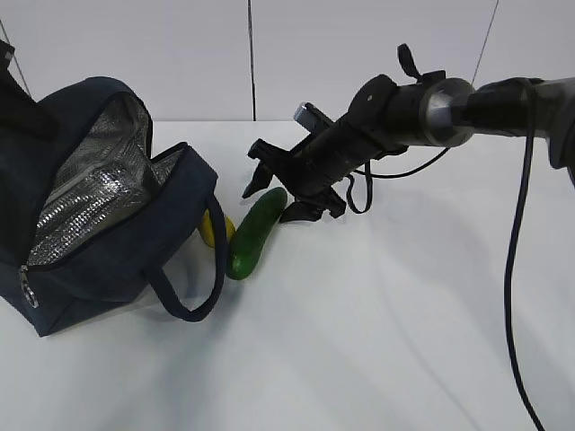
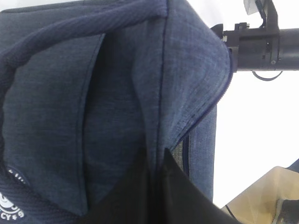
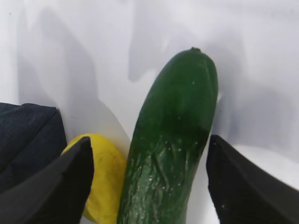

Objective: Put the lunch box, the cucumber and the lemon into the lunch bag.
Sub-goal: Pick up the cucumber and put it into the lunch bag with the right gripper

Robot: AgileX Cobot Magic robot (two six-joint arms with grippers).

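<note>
The navy lunch bag [image 1: 117, 242] stands open at the left and shows its silvery lining [image 1: 85, 193]. My left gripper [image 2: 156, 186] is shut on the bag's fabric [image 2: 117, 93] and holds the flap up. In the exterior view only a dark part of it shows at the top left edge [image 1: 9, 85]. The dark green cucumber [image 1: 254, 233] lies just right of the bag. The yellow lemon [image 1: 214, 229] lies between them, partly behind a handle. My right gripper [image 1: 274, 199] is open, its fingers either side of the cucumber [image 3: 173, 140], the left finger [image 3: 56, 186] next to the lemon [image 3: 105, 182]. The lunch box is out of view.
The right arm [image 1: 422, 112] reaches in from the right with a black cable [image 1: 517, 269] hanging down; the arm also shows in the left wrist view [image 2: 261, 44]. A white wall [image 1: 269, 54] stands behind the white table [image 1: 377, 341]. A beige object [image 2: 266, 196] lies at the lower right.
</note>
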